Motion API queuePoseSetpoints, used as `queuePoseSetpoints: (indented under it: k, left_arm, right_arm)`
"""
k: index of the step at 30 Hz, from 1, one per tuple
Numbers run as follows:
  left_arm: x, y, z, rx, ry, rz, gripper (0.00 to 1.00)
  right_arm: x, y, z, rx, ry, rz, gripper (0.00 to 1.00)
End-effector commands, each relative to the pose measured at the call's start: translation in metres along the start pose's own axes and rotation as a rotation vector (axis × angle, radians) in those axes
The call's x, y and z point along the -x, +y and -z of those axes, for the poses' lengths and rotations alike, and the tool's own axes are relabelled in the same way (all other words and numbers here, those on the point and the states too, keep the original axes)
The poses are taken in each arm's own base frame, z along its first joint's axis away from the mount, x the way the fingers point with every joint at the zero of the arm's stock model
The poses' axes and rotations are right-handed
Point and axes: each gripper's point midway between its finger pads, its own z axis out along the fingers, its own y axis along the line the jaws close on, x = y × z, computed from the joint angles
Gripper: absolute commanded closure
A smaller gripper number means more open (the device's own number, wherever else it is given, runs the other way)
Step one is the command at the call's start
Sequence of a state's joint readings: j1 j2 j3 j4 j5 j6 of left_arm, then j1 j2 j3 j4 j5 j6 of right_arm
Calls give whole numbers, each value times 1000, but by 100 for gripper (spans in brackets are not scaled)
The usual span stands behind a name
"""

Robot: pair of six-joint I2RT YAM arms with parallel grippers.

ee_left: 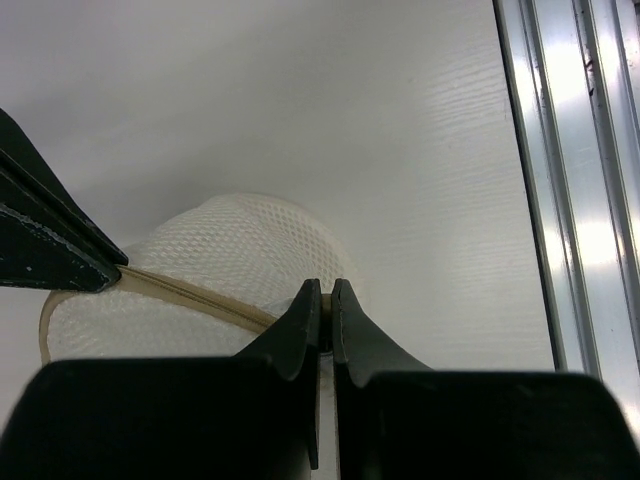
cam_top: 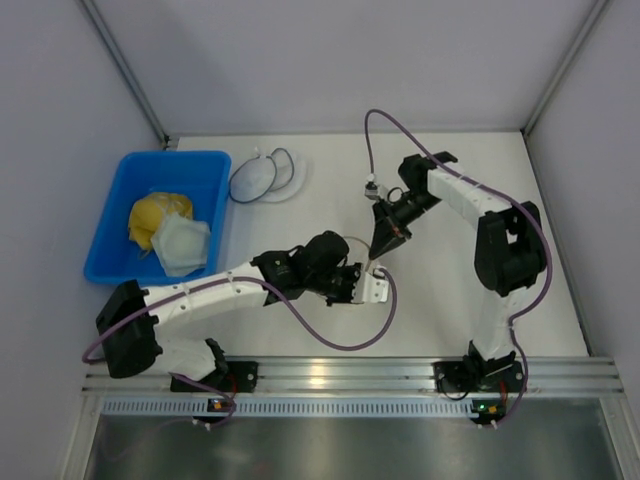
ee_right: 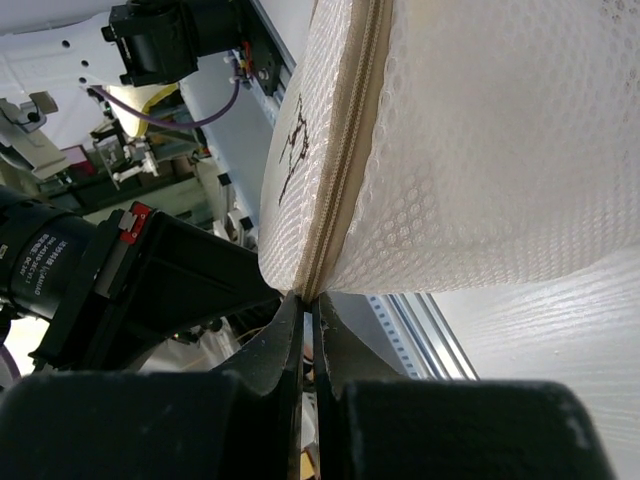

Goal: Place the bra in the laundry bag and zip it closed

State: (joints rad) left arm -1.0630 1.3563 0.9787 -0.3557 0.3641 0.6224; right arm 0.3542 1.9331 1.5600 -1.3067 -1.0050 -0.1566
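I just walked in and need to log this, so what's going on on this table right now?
Both arms hold the laundry bag between them near the front middle of the table. The left gripper is shut on its tan rim, and the right gripper pinches the rim at the zip. The stretch of zip in the right wrist view looks closed. The bag bulges, but what is inside cannot be made out.
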Motion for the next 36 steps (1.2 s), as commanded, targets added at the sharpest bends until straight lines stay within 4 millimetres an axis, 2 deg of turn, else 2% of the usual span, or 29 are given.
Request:
queuePoseSetpoints:
  k: [1, 2, 3, 4, 5, 7, 8, 9, 10, 11, 13, 14, 15, 17, 19, 20, 22, 23, 25, 26, 29, 30, 31, 32, 35, 36]
  left_arm:
    - [-26, -74, 11, -255, 100, 113, 99]
    - [-24, -67, 10, -230, 110, 121, 95]
    - [-8, -53, 11, -187, 87, 112, 78]
    - [-1, -45, 13, -158, 83, 117, 73]
    - [18, -27, 17, -107, 56, 116, 65]
    - [34, -6, 24, -52, 25, 128, 41]
    - [49, 9, 31, -14, -6, 134, 28]
    - [54, 17, 35, 9, -16, 143, 19]
    - [56, 30, 41, 40, -22, 166, 2]
    - [66, 42, 50, 71, -47, 171, 2]
    - [64, 64, 60, 130, -56, 239, 2]
    - [68, 75, 67, 156, -72, 262, 2]
    - [67, 82, 72, 172, -80, 292, 2]
    - [57, 106, 86, 232, -87, 383, 2]
    - [44, 125, 98, 298, -79, 455, 2]
    - [41, 131, 103, 318, -80, 477, 2]
    - [27, 145, 112, 366, -75, 554, 2]
    - [22, 151, 115, 385, -73, 586, 2]
    - [5, 164, 124, 428, -68, 673, 2]
    - [-2, 167, 126, 438, -66, 703, 2]
    - [-24, 179, 138, 468, -74, 806, 2]
    - [-29, 182, 142, 478, -76, 827, 2]
    - [-38, 187, 147, 498, -76, 864, 2]
    - [-44, 189, 149, 504, -73, 886, 2]
    - [-60, 193, 154, 515, -73, 949, 2]
    - [-61, 193, 154, 514, -77, 956, 2]
  right_arm:
    - [42, -15, 36, -56, -175, 146, 100]
    - [43, -12, 37, -55, -186, 158, 100]
    - [44, -12, 38, -55, -196, 159, 100]
    - [43, -12, 39, -49, -205, 142, 100]
    - [48, -11, 43, -53, -238, 163, 100]
    - [50, -16, 47, -61, -269, 140, 100]
    - [54, -20, 56, -73, -304, 137, 100]
    - [58, -26, 60, -82, -329, 140, 100]
    - [61, -32, 64, -92, -347, 120, 100]
    - [65, -41, 77, -104, -389, 102, 100]
    - [78, -60, 93, -131, -478, 60, 100]
    - [82, -72, 114, -151, -550, 31, 100]
    - [84, -83, 120, -165, -587, 14, 100]
    - [97, -111, 162, -217, -737, -29, 100]
    - [109, -129, 188, -249, -839, -55, 100]
    - [109, -142, 210, -266, -901, -86, 100]
    - [114, -161, 233, -277, -987, -151, 100]
    - [119, -171, 256, -295, -1062, -138, 100]
    - [124, -191, 272, -309, -1134, -201, 100]
    - [127, -198, 290, -327, -1197, -188, 100]
    - [128, -219, 307, -314, -1296, -271, 100]
    - [133, -219, 313, -309, -1316, -257, 100]
    - [135, -220, 312, -287, -1309, -270, 100]
    - [137, -227, 304, -264, -1287, -291, 100]
    - [139, -224, 282, -214, -1222, -315, 100]
    - [135, -227, 268, -199, -1201, -340, 100]
